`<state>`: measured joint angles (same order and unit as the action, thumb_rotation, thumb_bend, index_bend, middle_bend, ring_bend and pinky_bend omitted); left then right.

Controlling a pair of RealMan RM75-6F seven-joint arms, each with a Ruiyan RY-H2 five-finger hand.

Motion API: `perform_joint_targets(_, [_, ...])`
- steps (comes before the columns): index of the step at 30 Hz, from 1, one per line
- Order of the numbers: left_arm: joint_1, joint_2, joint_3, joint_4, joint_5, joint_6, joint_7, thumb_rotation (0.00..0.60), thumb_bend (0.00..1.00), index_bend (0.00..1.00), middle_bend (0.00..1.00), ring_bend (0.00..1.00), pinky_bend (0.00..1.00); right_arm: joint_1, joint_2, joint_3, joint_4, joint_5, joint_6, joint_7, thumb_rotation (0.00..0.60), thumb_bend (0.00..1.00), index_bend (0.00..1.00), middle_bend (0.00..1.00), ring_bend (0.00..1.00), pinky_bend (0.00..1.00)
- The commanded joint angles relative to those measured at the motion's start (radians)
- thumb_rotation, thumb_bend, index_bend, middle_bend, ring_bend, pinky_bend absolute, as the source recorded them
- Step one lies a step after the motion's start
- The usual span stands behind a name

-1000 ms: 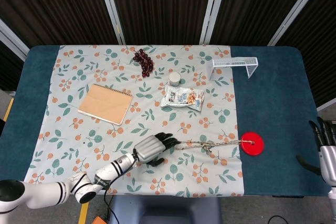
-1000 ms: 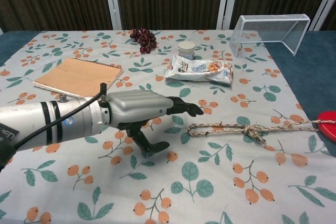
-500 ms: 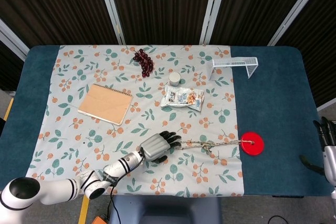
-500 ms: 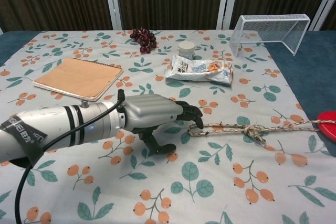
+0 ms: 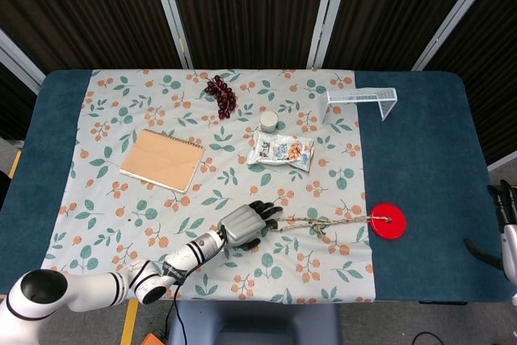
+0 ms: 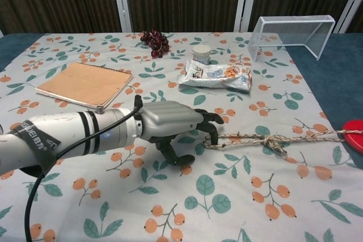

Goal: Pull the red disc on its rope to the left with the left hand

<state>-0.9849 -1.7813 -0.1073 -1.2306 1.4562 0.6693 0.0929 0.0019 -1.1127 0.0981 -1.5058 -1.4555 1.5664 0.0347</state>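
Observation:
The red disc (image 5: 388,220) lies on the blue cloth at the right, with only its edge showing in the chest view as the red disc (image 6: 355,134). A braided rope (image 5: 323,222) with a knot runs left from it across the flowered cloth; in the chest view the rope (image 6: 272,140) ends in a loop. My left hand (image 5: 246,222) lies palm down at that loop end. In the chest view the left hand (image 6: 176,126) bends its fingertips (image 6: 212,134) down onto the loop, thumb spread apart below. My right hand (image 5: 507,224) shows at the far right edge, holding nothing.
A tan notebook (image 5: 163,159) lies at the left. A snack bag (image 5: 281,151), a small white jar (image 5: 268,121) and dark grapes (image 5: 222,94) sit behind the rope. A white wire goal (image 5: 361,103) stands at the back right.
My left hand has slid right to the rope's loop end and its fingers have bent down onto it. The rope and disc have not moved. The right hand has drifted further off the frame.

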Motion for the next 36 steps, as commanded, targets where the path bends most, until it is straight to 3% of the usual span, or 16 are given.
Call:
perform_joint_targets(1, [-0.003,0.017,-0.003,-0.023,-0.008,0.001,-0.006,0.6,0.48,0.4,0.0,0.0,0.14,0.001,0.0,0.001,0.0,0.001,-0.001,0.0,0.6,0.29,0.0,0.0,0.0,0.0])
perform_joint_targets(8, [-0.001,0.051,0.011,-0.06,-0.023,0.005,0.022,0.6,0.5,0.55,0.0,0.0,0.13,0.003,-0.006,0.004,0.002,0.001,-0.003,-0.004,0.6,0.29,0.0,0.0,0.0,0.0])
perform_joint_targets(17, [0.015,0.089,0.026,-0.093,-0.05,0.022,0.064,0.6,0.5,0.63,0.0,0.0,0.13,0.007,-0.01,0.007,-0.002,-0.006,0.0,-0.012,0.6,0.29,0.0,0.0,0.0,0.0])
perform_joint_targets(21, [0.023,0.098,0.023,-0.1,-0.058,0.042,0.064,0.6,0.61,0.79,0.03,0.0,0.13,0.008,-0.011,0.009,-0.004,-0.006,0.0,-0.014,0.6,0.29,0.0,0.0,0.0,0.0])
perform_joint_targets(25, [0.036,0.115,0.022,-0.111,-0.065,0.062,0.052,0.6,0.73,0.89,0.08,0.0,0.15,0.008,-0.012,0.011,-0.005,-0.004,0.0,-0.017,0.6,0.29,0.0,0.0,0.0,0.0])
perform_joint_targets(31, [0.094,0.232,0.043,-0.176,-0.073,0.128,0.065,0.6,0.76,0.9,0.11,0.0,0.15,0.007,-0.006,0.013,-0.015,-0.011,0.01,-0.021,0.6,0.29,0.0,0.0,0.0,0.0])
perform_joint_targets(36, [0.231,0.425,0.088,-0.286,-0.106,0.286,0.116,0.6,0.76,0.91,0.13,0.0,0.15,0.01,-0.002,0.018,-0.022,-0.016,0.016,-0.02,0.6,0.29,0.0,0.0,0.0,0.0])
